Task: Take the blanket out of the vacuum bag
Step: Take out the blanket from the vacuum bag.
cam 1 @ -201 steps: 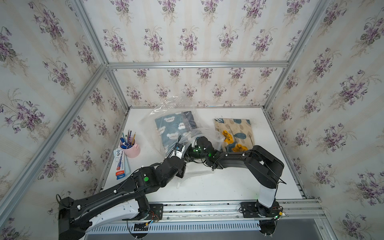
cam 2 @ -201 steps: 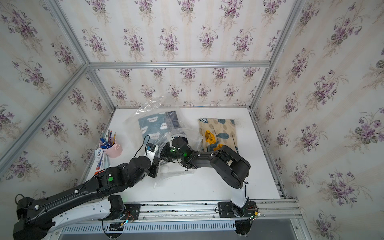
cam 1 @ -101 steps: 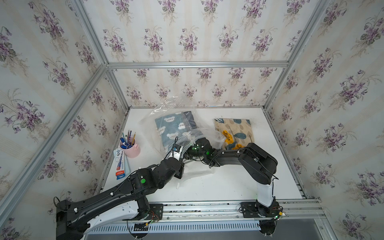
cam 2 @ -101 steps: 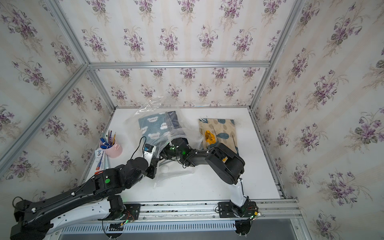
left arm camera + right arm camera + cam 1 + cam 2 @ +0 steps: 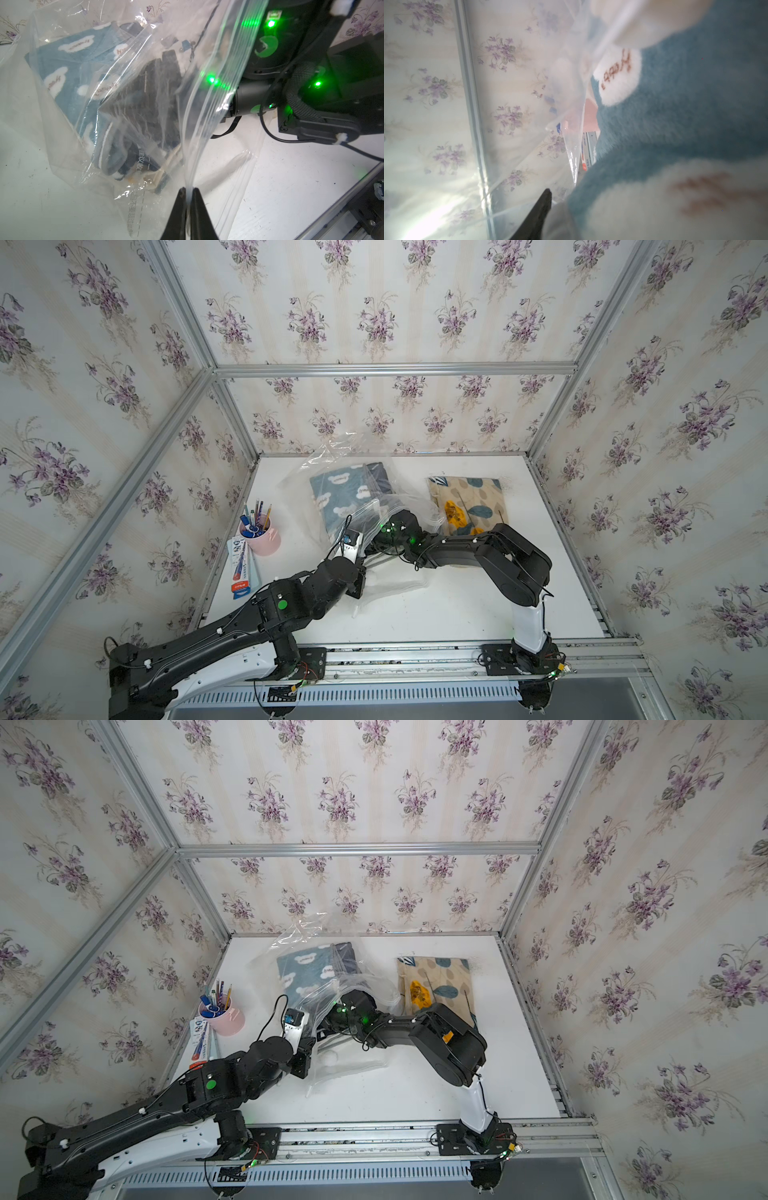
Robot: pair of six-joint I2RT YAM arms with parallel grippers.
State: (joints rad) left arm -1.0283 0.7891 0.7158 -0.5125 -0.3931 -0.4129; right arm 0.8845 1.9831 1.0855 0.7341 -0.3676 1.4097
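Note:
The vacuum bag [image 5: 332,454] is clear crinkly plastic lying on the white table at the back middle. Inside it lies the blanket [image 5: 345,497], folded, blue plush with white clouds, also showing in a top view [image 5: 307,969]. My left gripper [image 5: 188,192] is shut on the vacuum bag's zip-seal edge [image 5: 226,68] and holds the mouth up. My right gripper [image 5: 562,199] reaches inside the bag against the blanket [image 5: 675,116]. One black finger [image 5: 544,205] shows with plush pressed beside it. The second finger is hidden behind the blanket.
A beige blanket with a leaf print [image 5: 465,502] lies to the right of the bag, partly under the right arm. A pink cup of pens [image 5: 262,533] and a flat printed box [image 5: 241,568] stand at the table's left edge. Papered walls close three sides.
My right arm has pushed farther back into the bag toward the blanket, and its elbow has folded in. The left gripper has kept its hold on the bag's edge.

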